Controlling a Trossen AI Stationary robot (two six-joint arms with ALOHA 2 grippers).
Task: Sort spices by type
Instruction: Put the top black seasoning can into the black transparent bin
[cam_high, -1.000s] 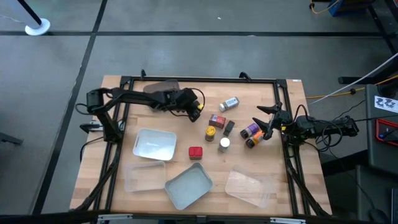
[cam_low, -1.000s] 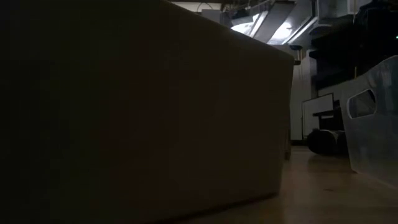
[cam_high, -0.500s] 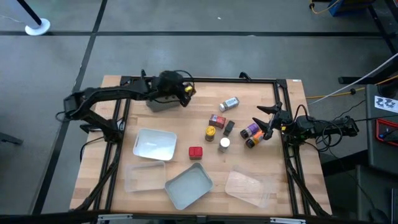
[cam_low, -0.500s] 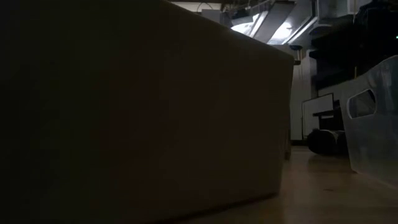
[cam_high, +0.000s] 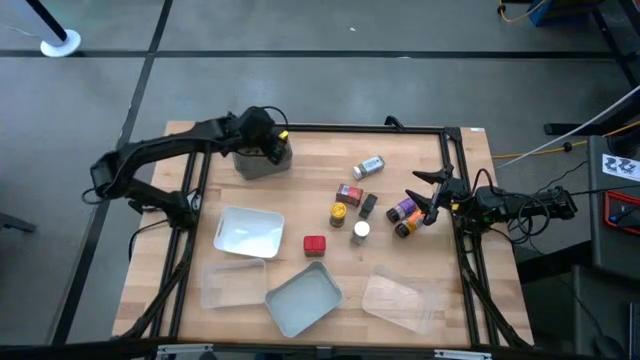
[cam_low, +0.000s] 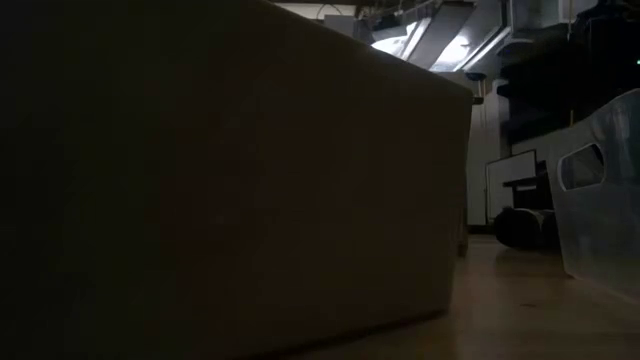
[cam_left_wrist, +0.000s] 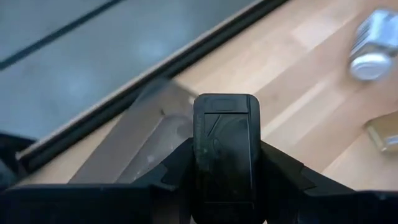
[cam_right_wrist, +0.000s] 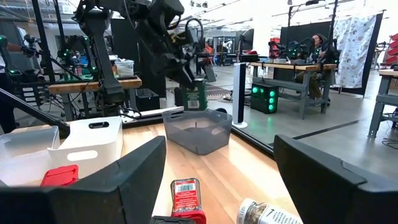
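My left gripper (cam_high: 272, 143) hangs over the grey tub (cam_high: 260, 163) near the table's far left corner, shut on a green spice box (cam_left_wrist: 225, 134). The right wrist view shows that box (cam_right_wrist: 197, 97) just above the tub (cam_right_wrist: 198, 129). My right gripper (cam_high: 430, 206) waits open at the right edge, beside two dark jars (cam_high: 404, 211) lying on their sides. In the middle of the table are a silver jar (cam_high: 368, 167) on its side, a red box (cam_high: 349, 193), a black box (cam_high: 368, 205), a yellow-lidded jar (cam_high: 339, 214), a white-lidded jar (cam_high: 360, 232) and another red box (cam_high: 315, 244). My left gripper pinches the green spice box by its two long sides (cam_left_wrist: 200, 158) between its fingers (cam_left_wrist: 177, 169). The fingers come from above, pointing down. The box hangs upright below them, lifted clear over the grey tub.
A white tray (cam_high: 247, 232), a clear tray (cam_high: 232, 283), a grey-blue tray (cam_high: 303, 298) and a second clear tray (cam_high: 403, 297) stand along the near half. A dark tray wall (cam_low: 220, 180) fills most of the low view. Black frame rails (cam_high: 320, 128) run along the table's edges.
My left gripper, shut on the green box, has carried it from beside the spices in the middle toward the table's far left, ending over the grey tub. The right arm has kept still.
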